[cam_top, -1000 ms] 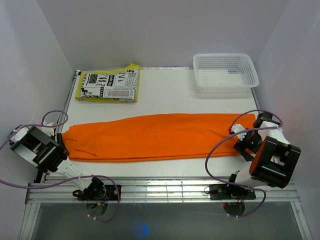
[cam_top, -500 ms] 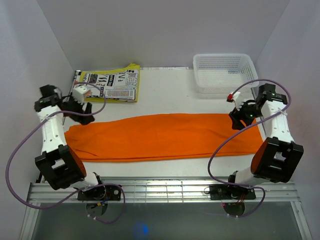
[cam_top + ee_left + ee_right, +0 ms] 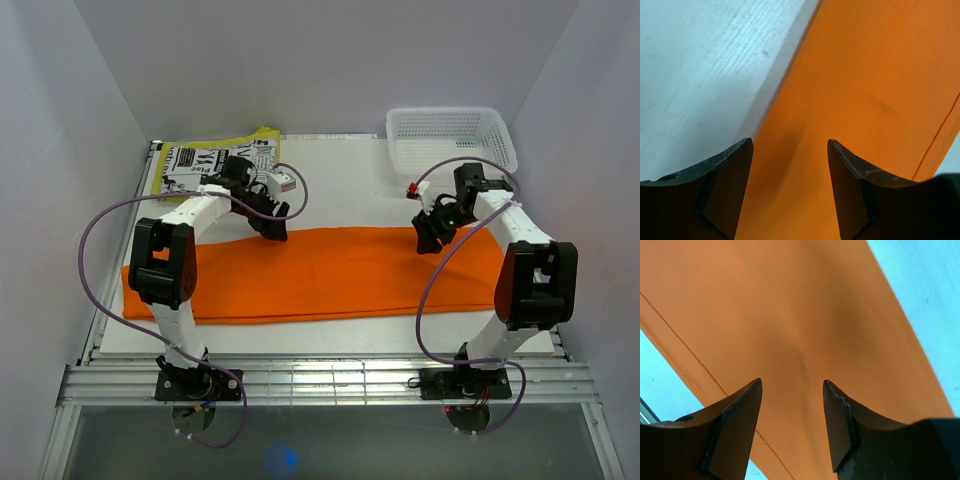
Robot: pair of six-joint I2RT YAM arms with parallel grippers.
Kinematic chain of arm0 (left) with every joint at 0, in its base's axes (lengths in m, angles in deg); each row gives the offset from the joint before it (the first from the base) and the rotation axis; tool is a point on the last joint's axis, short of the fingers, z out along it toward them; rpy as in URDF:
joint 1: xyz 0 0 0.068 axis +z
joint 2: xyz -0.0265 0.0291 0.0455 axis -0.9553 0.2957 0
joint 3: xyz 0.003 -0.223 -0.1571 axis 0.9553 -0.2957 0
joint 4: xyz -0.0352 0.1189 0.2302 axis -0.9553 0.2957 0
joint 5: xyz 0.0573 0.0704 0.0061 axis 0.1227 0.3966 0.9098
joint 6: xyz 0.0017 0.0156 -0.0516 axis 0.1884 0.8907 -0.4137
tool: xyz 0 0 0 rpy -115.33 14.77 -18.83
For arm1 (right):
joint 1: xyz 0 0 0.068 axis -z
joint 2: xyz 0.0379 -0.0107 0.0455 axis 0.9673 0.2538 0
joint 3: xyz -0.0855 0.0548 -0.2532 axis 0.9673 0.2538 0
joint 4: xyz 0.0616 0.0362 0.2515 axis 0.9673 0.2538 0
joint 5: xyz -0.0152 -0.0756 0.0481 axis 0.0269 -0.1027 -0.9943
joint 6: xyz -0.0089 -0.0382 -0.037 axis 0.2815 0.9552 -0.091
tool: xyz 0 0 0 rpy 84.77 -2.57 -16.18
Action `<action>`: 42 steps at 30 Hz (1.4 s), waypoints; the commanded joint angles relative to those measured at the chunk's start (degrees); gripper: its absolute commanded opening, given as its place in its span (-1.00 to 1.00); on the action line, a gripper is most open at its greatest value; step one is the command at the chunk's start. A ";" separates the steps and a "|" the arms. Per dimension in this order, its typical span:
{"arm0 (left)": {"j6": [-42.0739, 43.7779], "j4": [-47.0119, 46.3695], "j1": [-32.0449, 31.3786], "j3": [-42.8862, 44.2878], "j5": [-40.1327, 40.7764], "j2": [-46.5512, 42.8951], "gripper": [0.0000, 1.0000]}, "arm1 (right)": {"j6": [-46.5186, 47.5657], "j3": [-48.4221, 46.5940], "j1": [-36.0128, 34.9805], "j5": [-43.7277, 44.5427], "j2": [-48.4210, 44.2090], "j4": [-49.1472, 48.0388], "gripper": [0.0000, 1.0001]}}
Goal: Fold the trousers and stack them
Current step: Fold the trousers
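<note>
Left pincer (image 3: 790, 145) and right pincer (image 3: 791, 382) were noted spread wide, nothing gripped. Orange trousers (image 3: 330, 280) were laid flat on the bench (image 3: 340, 190) directly beneath both — placement judged chosen for pinching the far long edge, folding lengthwise.

My two arms: white links, black joint housings.
On my feeds, the left arm (image 3: 200, 210) and right arm (image 3: 500, 215) trail looping purple cables (image 3: 83, 248); the fingers (image 3: 715, 192) are dark wedges with slightly chipped edges.
</note>
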 commanded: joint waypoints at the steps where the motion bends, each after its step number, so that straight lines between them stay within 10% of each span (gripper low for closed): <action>1: -2.10 -5.32 -2.11 -0.34 1.25 0.24 0.40 | -3.43 -5.36 -2.17 -5.49 1.40 -2.94 0.16; 4: -0.96 -6.28 -3.52 -2.18 1.77 1.57 0.15 | -4.92 -8.70 -4.46 -7.60 3.60 -3.64 0.14; 10: 1.95 -11.99 -4.84 -11.22 3.44 -5.09 -0.99 | -11.42 -12.84 -9.46 -9.28 7.56 -8.12 0.00; 21: 14.24 -25.09 -12.22 -32.14 15.65 -24.00 -1.00 | -25.57 -21.09 -17.64 -17.62 15.38 -15.15 -0.16; 36: 18.39 -26.68 -24.44 -41.29 22.24 -22.96 -1.00 | -35.33 -17.42 -27.66 -19.22 22.42 -15.25 -0.24; 42: 13.65 -25.27 -24.71 -39.54 24.01 -22.34 -0.46 | -35.95 -17.58 -29.24 -17.55 25.93 -10.68 -0.28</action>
